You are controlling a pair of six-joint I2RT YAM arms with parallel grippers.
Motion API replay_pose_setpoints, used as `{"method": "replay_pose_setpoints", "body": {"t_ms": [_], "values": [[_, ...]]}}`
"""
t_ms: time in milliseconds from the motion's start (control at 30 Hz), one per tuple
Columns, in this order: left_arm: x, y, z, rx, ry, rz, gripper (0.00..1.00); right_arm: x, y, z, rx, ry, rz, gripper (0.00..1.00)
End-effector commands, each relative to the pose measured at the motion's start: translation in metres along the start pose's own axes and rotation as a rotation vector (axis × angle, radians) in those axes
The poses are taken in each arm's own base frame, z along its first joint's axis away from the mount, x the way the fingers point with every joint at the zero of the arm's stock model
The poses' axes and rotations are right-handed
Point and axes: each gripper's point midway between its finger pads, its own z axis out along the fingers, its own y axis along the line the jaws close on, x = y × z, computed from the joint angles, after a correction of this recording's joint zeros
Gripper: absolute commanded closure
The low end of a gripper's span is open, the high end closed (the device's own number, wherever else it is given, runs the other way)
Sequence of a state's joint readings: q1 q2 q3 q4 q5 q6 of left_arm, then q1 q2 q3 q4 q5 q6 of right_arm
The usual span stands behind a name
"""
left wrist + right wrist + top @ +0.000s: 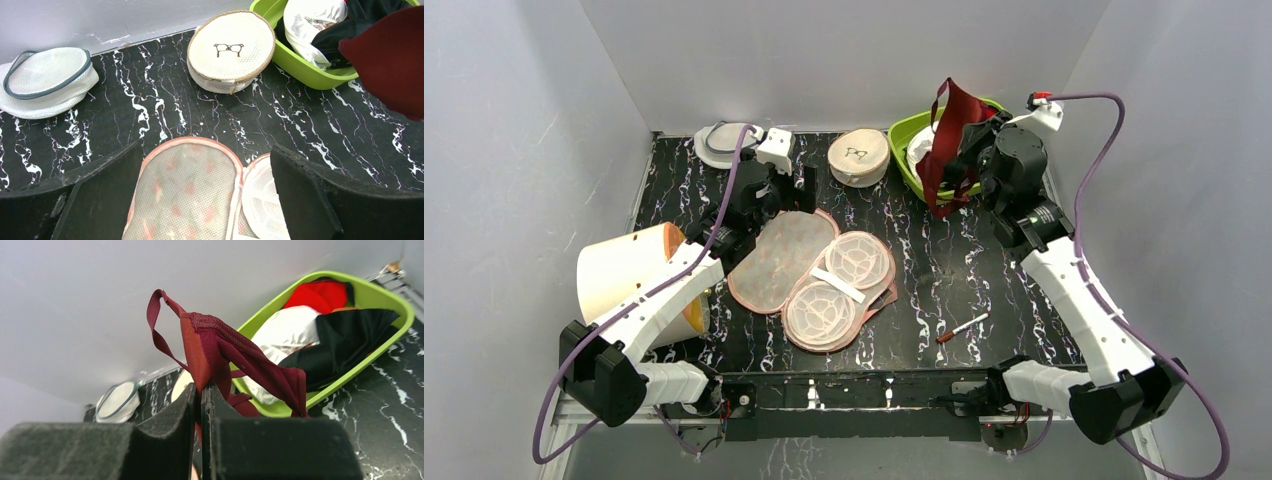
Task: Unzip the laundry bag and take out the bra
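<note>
The laundry bag (814, 275) lies unzipped and spread flat mid-table, its pale mesh lining up; the left wrist view shows its far end (185, 195). My left gripper (774, 205) hovers over that far end, open, its fingers (100, 195) on either side of the bag's rim with nothing between them. My right gripper (972, 150) is shut on the dark maroon bra (952, 135), which hangs in the air by the green basket. In the right wrist view the bra (220, 350) rises from between the closed jaws of the gripper (201, 395), a strap looping up.
A green basket (906, 150) at the back right holds a red cloth (320, 292), white and black garments. A round cream case (859, 157) and a white-grey mesh pouch (724, 143) sit at the back. A pen (962, 327) lies near front; a cream cylinder (624, 275) stands left.
</note>
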State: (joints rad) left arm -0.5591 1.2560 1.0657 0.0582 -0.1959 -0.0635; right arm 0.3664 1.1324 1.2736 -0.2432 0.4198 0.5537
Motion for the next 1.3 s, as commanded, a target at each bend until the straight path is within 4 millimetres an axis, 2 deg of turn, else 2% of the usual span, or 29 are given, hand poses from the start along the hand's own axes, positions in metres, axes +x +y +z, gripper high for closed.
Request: {"method": "replay_pose_setpoints", "body": {"t_ms": [0, 167, 333, 433, 633, 733, 933, 1100, 1133, 1167, 1200, 1267], "values": [[-0.011, 0.000, -0.008, 0.000, -0.038, -0.001, 0.02, -0.063, 0.009, 0.010, 0.046, -0.234, 0.034, 1.00], [-0.010, -0.002, -0.007, 0.004, -0.034, 0.003, 0.02, -0.060, 0.003, 0.044, 0.103, -0.253, -0.009, 1.00], [-0.010, -0.005, -0.009, 0.008, -0.038, 0.011, 0.01, -0.047, 0.002, 0.079, 0.062, -0.260, -0.031, 1.00], [-0.011, -0.006, -0.010, 0.013, -0.042, 0.016, 0.02, -0.033, -0.009, 0.098, 0.072, -0.254, -0.023, 1.00], [-0.011, -0.007, -0.010, 0.009, -0.046, 0.025, 0.02, -0.023, -0.018, 0.129, 0.056, -0.254, 0.023, 1.00], [-0.011, -0.008, -0.011, 0.011, -0.047, 0.027, 0.02, -0.008, -0.026, 0.144, 0.075, -0.223, 0.031, 1.00], [-0.012, -0.007, -0.012, 0.003, -0.053, 0.035, 0.02, 0.042, -0.064, 0.166, 0.094, -0.118, 0.114, 1.00], [-0.012, -0.010, -0.013, 0.009, -0.054, 0.041, 0.02, 0.077, -0.110, 0.188, 0.143, -0.017, 0.200, 1.00], [-0.013, -0.010, -0.013, 0.010, -0.055, 0.042, 0.02, 0.078, -0.118, 0.190, 0.152, -0.006, 0.220, 1.00], [-0.013, -0.010, -0.013, 0.011, -0.055, 0.042, 0.02, 0.092, -0.132, 0.196, 0.177, 0.025, 0.233, 1.00], [-0.013, -0.010, -0.013, 0.011, -0.056, 0.042, 0.02, 0.098, -0.141, 0.199, 0.190, 0.039, 0.248, 1.00], [-0.012, -0.010, -0.013, 0.010, -0.054, 0.043, 0.02, 0.110, -0.151, 0.204, 0.203, 0.070, 0.268, 1.00]]}}
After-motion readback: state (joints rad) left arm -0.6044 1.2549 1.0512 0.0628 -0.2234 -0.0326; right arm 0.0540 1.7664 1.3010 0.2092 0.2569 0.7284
